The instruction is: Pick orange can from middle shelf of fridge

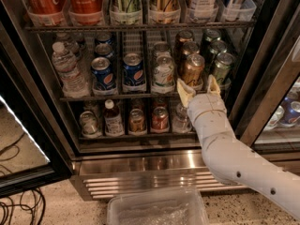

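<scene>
Cream gripper point(199, 89): positioned on the white arm point(225, 149) at the front edge of the middle shelf point(117, 96); fingers point(185, 93) spread wide, nothing held.
Orange can point(192, 69): stood upright at the front of its lane on that shelf, just behind and above the spread fingers; contact cannot be told.
White-green can point(164, 71): placed just left of it.
Dark green can point(221, 67): placed just right.
Blue Pepsi cans point(133, 69): ranged further left, a water bottle point(68, 69) beyond them.
Fridge point(140, 165): ribbed steel base panel seen below the shelves; clear bin point(157, 207) set on the floor in front.
</scene>
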`<state>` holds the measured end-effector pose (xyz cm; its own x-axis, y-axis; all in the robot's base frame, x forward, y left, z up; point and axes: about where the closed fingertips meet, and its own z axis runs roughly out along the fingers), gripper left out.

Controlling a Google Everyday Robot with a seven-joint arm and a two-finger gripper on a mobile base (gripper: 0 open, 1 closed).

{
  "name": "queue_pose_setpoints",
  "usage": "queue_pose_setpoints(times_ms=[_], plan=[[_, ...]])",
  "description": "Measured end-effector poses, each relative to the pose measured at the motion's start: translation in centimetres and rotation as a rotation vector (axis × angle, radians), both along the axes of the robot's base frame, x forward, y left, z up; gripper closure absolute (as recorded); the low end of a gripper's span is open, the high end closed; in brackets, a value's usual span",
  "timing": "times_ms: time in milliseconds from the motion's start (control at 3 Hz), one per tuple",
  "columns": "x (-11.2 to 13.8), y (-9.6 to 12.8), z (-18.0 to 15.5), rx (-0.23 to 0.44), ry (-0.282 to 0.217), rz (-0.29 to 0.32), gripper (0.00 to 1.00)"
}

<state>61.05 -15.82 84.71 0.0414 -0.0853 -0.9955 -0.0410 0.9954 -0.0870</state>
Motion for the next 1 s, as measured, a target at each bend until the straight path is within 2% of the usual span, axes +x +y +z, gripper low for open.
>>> queue_pose_setpoints(times_ms=[667,1000], plan=[[2.0,-1.0,-0.3,0.001,0.005,-0.006,0.4],[6.0,-0.4,0.3,-0.013,-0.013,0.015,0.4]])
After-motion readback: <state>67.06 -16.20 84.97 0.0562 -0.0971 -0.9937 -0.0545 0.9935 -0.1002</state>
